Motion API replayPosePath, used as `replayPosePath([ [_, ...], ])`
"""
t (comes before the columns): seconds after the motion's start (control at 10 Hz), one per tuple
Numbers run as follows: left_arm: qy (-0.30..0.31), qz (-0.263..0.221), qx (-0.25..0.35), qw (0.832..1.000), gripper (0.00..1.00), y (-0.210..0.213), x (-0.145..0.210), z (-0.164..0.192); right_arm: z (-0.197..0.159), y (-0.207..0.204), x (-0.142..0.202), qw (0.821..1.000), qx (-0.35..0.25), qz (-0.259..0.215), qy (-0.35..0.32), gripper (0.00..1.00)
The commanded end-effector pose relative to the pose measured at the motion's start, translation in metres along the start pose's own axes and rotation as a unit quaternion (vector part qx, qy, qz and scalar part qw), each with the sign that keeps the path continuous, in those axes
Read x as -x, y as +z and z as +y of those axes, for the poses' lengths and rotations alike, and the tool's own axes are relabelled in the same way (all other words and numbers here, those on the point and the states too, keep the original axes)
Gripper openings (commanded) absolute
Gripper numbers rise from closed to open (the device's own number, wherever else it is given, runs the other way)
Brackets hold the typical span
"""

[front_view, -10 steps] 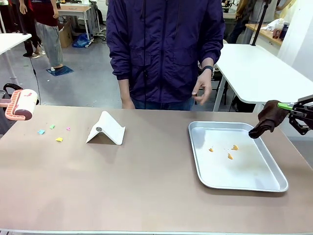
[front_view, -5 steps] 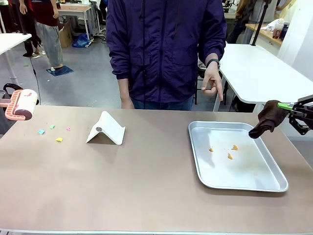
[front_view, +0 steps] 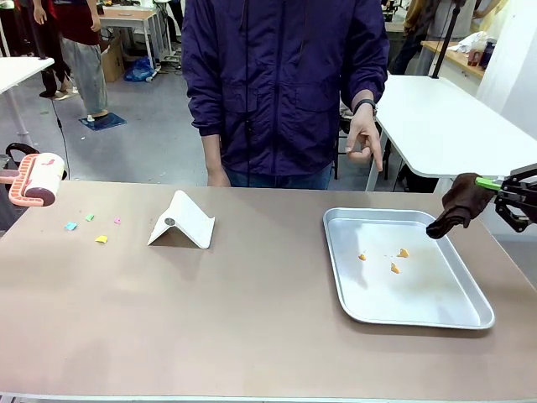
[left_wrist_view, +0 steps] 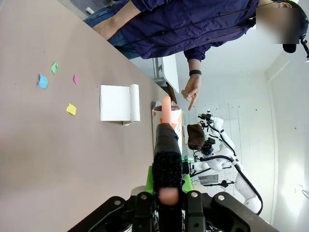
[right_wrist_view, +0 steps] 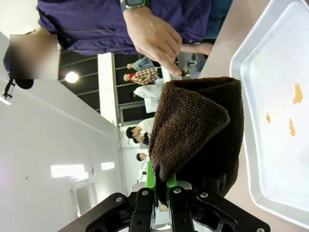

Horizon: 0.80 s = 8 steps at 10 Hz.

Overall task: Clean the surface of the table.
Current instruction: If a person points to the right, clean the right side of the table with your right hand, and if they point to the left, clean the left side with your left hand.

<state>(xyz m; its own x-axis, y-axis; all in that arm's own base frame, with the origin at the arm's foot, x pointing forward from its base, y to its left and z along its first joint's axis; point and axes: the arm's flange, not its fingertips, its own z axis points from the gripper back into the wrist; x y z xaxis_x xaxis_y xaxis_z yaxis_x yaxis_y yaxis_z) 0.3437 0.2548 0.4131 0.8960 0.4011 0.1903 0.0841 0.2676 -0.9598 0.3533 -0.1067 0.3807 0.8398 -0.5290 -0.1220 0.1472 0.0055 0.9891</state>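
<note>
The brownish table carries small coloured paper scraps at its left and a silver tray with orange crumbs at its right. A pink-handled lint roller hangs over the table's far left edge. In the left wrist view my left gripper is shut on the lint roller by its handle, above the scraps. My right gripper hovers past the tray's far right corner, shut on a folded brown cloth. The right wrist view shows this cloth pinched in the right gripper beside the tray.
A white folded stand sits left of the middle, between scraps and tray. A person in a dark jacket stands at the far side with one hand raised above the table's edge. White tables stand behind at both sides.
The person's raised hand has shifted slightly up and to the right. Both grippers, the roller and the cloth have stayed where they were.
</note>
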Motion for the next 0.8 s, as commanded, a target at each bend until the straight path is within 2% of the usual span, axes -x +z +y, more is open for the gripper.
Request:
replayPosePath([
  [0.0, -0.003, 0.004, 0.006, 1.000, 0.00, 0.004, 0.001, -0.004, 0.010, -0.009, 0.004, 0.997, 0.050, 0.011, 0.065, 0.09],
  [0.1, -0.003, 0.004, 0.006, 1.000, 0.00, 0.004, 0.001, -0.004, 0.017, -0.018, 0.004, 0.993, 0.076, 0.036, 0.088, 0.09],
  [0.2, -0.003, 0.004, 0.006, 1.000, 0.00, 0.004, 0.001, -0.004, 0.024, -0.027, 0.004, 0.981, 0.126, 0.056, 0.138, 0.09],
  [0.3, -0.003, 0.004, 0.006, 1.000, 0.00, 0.004, 0.001, -0.004, 0.029, -0.034, 0.003, 0.968, 0.181, 0.046, 0.168, 0.09],
  [0.4, -0.003, 0.004, 0.006, 1.000, 0.00, 0.004, 0.001, -0.004, 0.033, -0.042, 0.003, 0.951, 0.229, 0.064, 0.200, 0.09],
  [0.5, -0.003, 0.004, 0.006, 1.000, 0.00, 0.004, 0.001, -0.004, 0.036, -0.053, 0.005, 0.920, 0.296, 0.079, 0.245, 0.09],
  [0.7, -0.003, 0.004, 0.006, 1.000, 0.00, 0.004, 0.001, -0.004, 0.039, -0.072, 0.002, 0.873, 0.375, 0.082, 0.302, 0.09],
])
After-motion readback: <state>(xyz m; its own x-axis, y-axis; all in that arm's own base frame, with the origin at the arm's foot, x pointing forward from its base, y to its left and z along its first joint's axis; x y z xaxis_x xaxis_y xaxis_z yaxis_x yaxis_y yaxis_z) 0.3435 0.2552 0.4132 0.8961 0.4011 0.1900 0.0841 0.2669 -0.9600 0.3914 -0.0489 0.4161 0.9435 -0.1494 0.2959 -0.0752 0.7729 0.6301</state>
